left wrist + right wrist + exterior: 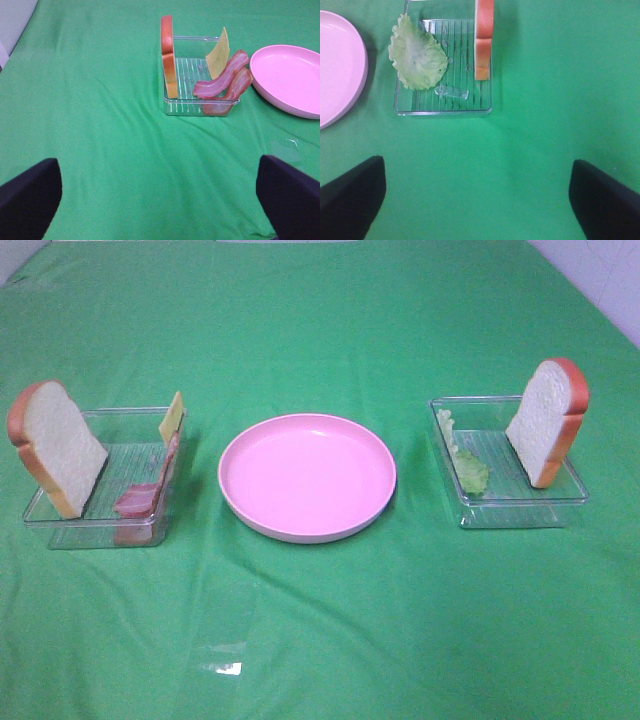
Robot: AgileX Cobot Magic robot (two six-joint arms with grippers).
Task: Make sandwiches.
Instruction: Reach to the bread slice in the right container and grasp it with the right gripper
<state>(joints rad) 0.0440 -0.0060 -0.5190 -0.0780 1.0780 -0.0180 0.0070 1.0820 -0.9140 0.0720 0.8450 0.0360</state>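
Asking: where are the sandwich parts, and which claw is nearer to each?

Answering: nothing is stacked yet. The pink plate [300, 532] in the middle of the green cloth [330, 330] is bare. The left bread slice [57, 448] stands on edge in the left tray [95, 528]. A cheese square [173, 416] and bacon strips [140, 500] lean against that tray's plate-side wall. The tray lies ahead of the left gripper [160, 200], well apart from it. The right bread slice [547, 420] stands in the right tray [520, 523] near a lettuce leaf [468, 472]. It is ahead of the right gripper [480, 200], also well apart.

Asking: is either claw holding anything?

Answering: no. Both are spread wide and grip nothing, with only cloth showing in the gap.

Asking: how does each slice lie relative to its claw?

Answering: edge-on. Each wrist camera sees the crust rim, so the broad faces run along the line of approach. I judge that a spread claw could straddle its own slice with little wrist turning.
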